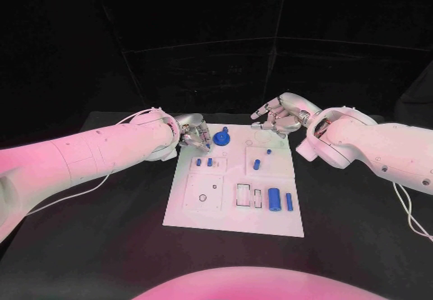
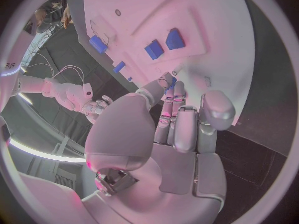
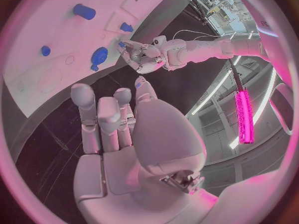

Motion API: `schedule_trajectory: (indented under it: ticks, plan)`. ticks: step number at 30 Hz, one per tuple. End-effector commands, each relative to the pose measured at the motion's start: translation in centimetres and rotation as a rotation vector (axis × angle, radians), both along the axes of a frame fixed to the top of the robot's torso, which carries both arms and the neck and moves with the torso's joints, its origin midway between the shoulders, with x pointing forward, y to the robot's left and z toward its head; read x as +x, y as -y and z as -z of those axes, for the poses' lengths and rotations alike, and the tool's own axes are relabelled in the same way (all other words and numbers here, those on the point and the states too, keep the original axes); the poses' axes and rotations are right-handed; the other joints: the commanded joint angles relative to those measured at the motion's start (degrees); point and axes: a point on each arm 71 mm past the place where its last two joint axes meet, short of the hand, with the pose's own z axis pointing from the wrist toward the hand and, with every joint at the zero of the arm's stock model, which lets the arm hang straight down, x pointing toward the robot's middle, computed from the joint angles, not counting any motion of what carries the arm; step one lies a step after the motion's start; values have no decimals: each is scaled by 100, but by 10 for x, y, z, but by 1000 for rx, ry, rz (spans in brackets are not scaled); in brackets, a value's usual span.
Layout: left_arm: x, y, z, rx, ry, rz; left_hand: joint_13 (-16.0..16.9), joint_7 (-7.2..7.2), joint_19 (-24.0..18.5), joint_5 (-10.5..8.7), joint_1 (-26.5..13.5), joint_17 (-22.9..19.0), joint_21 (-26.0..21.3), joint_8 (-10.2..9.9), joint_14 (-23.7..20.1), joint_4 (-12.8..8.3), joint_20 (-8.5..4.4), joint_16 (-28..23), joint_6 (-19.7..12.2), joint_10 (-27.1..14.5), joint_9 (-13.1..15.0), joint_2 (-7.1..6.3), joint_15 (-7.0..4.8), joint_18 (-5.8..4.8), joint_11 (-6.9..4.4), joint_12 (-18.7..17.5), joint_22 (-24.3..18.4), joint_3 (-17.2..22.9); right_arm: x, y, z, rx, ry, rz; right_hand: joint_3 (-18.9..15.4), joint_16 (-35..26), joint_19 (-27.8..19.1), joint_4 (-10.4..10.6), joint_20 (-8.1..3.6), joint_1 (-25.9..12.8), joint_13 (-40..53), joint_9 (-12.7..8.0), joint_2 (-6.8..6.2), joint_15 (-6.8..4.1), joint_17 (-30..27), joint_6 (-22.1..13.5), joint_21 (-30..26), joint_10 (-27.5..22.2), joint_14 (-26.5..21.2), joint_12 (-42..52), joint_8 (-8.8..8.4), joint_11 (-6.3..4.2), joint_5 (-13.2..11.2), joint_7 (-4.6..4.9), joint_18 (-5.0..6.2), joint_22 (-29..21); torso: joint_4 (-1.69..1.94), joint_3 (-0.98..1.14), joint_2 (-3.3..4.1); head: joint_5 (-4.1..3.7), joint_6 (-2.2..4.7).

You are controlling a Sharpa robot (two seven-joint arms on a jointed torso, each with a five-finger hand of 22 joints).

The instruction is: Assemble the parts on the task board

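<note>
Now: left hand (image 1: 193,136) at task board (image 1: 236,222) far-left corner, fingertips beside blue gear part (image 1: 222,138), grasp unclear. Right hand (image 1: 280,117) off the far-right corner, fingers partly curled, nothing held. Other blue parts (image 1: 273,198) near the board's near-right.

Task board (image 1: 236,219) mid-table, parts (image 1: 273,199) on it; hands (image 1: 193,136) perhaps just over its far corners.

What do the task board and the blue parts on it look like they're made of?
The task board: probably rigid plastic, matte white, with crisp cut-out recesses. The blue parts: likely moulded or printed plastic, uniform colour, dull sheen. Neither can be confirmed by look alone.
</note>
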Motion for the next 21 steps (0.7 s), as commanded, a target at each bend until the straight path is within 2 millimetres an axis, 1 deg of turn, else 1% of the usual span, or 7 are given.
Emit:
schedule_trajectory:
  ticks: [1, 4, 6, 7, 15, 21]
  plan:
    - [0, -1, 2, 13, -28, -5, -7, 26, 35, -11, -33, -8, 4, -20, 142, -12, 11, -22, 19, 27, -4, -38, -16, -84, 18, -25, 5, 25, 0, -1, -2, 7, 9, -2, -1, -27, -37, 37, 9, 49, -6, 7, 3, 4, -4, -40, -36, -50, 33, 18, 38, 2, 11, -5, 64, -5, 9, 3, -2, 11, 2]
    - [1, -1, 2, 14, -29, -7, -8, 27, 36, -10, -32, -9, 8, -23, 141, -12, 12, -23, 18, 27, -5, -36, -15, -85, 18, -28, 9, 27, 0, -1, -2, 8, 9, -2, -1, -27, -37, 37, 9, 49, -6, 7, 3, 4, -4, -40, -36, -50, 33, 18, 38, 2, 11, -5, 64, -5, -4, 6, -1, 22, 4]
    - [1, 0, 2, 15, -30, -6, -8, 27, 36, -10, -32, -9, 8, -23, 141, -12, 12, -23, 18, 27, -5, -36, -15, -85, 18, -28, 9, 27, 0, -1, -2, 8, 9, -2, -1, -27, -37, 37, 9, 49, -6, 7, 3, 4, -4, -40, -36, -50, 33, 18, 38, 2, 11, -5, 64, -5, -5, 6, 1, 21, 1]
    - [1, 1, 2, 17, -32, -5, -8, 27, 36, -10, -32, -9, 8, -23, 141, -12, 12, -23, 18, 27, -5, -36, -15, -85, 18, -28, 9, 27, 0, -1, -2, 8, 9, -2, -1, -27, -37, 37, 9, 49, -6, 7, 3, 4, -4, -40, -36, -50, 33, 18, 38, 2, 11, -5, 64, -5, -2, 3, 1, 26, 0]
    - [1, 7, 5, 22, -41, -2, -12, 29, 36, -10, -26, -18, 7, -30, 140, -15, 12, -27, 16, 27, -9, -34, -14, -85, 19, -36, 10, 33, 0, -3, -2, 9, 10, -5, -1, -27, -37, 37, 9, 49, -6, 7, 3, 4, -4, -40, -36, -50, 33, 18, 38, 2, 11, -5, 64, -5, -1, 9, 4, 27, 0]
    - [2, 7, 7, 30, -47, -11, -14, 32, 36, -10, -23, -27, 9, -34, 138, -16, 13, -31, 15, 27, -10, -33, -14, -86, 20, -40, 12, 36, 0, -3, -2, 10, 11, -6, -1, -27, -37, 37, 9, 49, -6, 7, 3, 4, -4, -40, -36, -50, 33, 18, 38, 2, 11, -5, 64, -5, 4, 7, 0, 26, -3]
